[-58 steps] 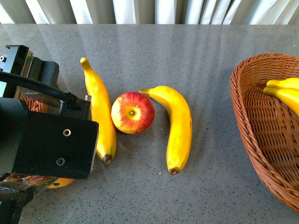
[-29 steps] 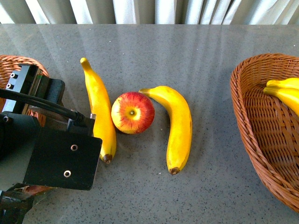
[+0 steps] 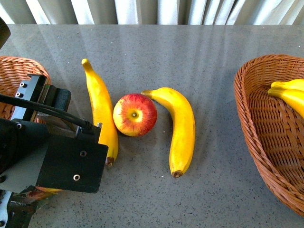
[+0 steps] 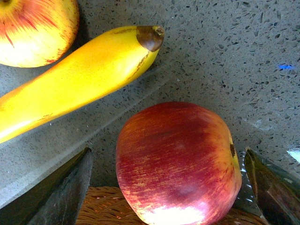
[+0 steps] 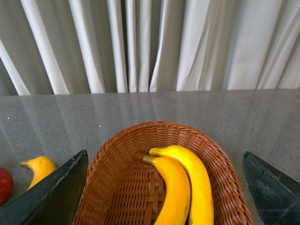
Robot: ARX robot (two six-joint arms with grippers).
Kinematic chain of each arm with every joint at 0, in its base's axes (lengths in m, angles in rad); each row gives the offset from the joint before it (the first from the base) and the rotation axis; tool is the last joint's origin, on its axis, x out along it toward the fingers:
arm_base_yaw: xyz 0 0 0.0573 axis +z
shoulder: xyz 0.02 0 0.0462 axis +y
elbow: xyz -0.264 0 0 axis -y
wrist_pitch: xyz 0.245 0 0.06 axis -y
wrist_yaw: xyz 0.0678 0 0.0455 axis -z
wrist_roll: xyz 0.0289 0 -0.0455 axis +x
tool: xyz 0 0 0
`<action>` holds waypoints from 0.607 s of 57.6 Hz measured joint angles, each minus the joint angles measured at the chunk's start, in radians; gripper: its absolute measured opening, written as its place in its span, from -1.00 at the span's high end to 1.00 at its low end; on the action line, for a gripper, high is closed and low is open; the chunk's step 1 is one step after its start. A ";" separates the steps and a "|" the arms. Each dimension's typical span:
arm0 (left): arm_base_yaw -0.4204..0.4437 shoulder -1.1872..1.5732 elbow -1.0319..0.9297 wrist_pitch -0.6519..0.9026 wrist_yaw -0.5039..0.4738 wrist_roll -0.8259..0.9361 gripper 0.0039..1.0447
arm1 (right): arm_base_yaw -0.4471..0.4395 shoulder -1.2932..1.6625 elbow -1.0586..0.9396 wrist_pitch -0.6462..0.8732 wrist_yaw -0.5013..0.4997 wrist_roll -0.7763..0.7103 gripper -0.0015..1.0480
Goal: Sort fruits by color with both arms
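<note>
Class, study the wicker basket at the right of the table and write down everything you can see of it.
The right basket is woven from brown wicker. It is oval, with a thick braided rim and sloping ribbed walls. It stands upright and open on the grey speckled table, at its right side, and is partly cut off in the front view. Two yellow bananas lie side by side inside it. The right tool hangs open above it, apparently not touching it.

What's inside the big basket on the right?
Two yellow bananas lie side by side in the basket. Its near end runs off the right wrist picture, and whatever lies beneath the bananas is covered.
</note>
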 joint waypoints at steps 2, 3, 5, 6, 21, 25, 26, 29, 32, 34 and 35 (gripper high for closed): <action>0.000 0.003 0.001 0.000 -0.004 -0.006 -0.83 | 0.000 0.000 0.000 0.000 0.000 0.000 -0.82; 0.000 0.004 0.001 0.000 -0.006 -0.006 -0.83 | 0.000 0.000 0.000 0.000 0.000 0.000 -0.82; 0.000 0.006 0.002 0.000 -0.006 -0.010 -0.83 | 0.000 0.000 0.000 0.000 0.000 0.000 -0.82; 0.000 0.009 0.003 0.000 -0.007 -0.011 -0.83 | 0.000 0.000 0.000 0.000 0.000 0.000 -0.82; 0.006 0.042 0.007 0.003 -0.026 -0.024 -0.83 | 0.000 0.000 0.000 0.000 0.000 0.000 -0.82; 0.008 0.048 0.008 0.008 -0.032 -0.026 -0.83 | 0.000 0.000 0.000 0.000 0.000 0.000 -0.82; 0.008 0.050 0.008 0.009 -0.033 -0.027 -0.83 | 0.000 0.000 0.000 0.000 0.000 0.000 -0.82; 0.009 0.053 0.008 0.012 -0.034 -0.028 -0.83 | 0.000 0.000 0.000 0.000 0.000 0.000 -0.82; 0.009 0.058 0.008 0.016 -0.035 -0.029 -0.83 | 0.000 0.000 0.000 0.000 0.000 0.000 -0.82; 0.009 0.062 0.008 0.021 -0.035 -0.029 -0.83 | 0.000 0.000 0.000 0.000 0.000 0.000 -0.82; 0.009 0.063 0.008 0.022 -0.035 -0.031 -0.83 | 0.000 0.000 0.000 0.000 0.000 0.000 -0.82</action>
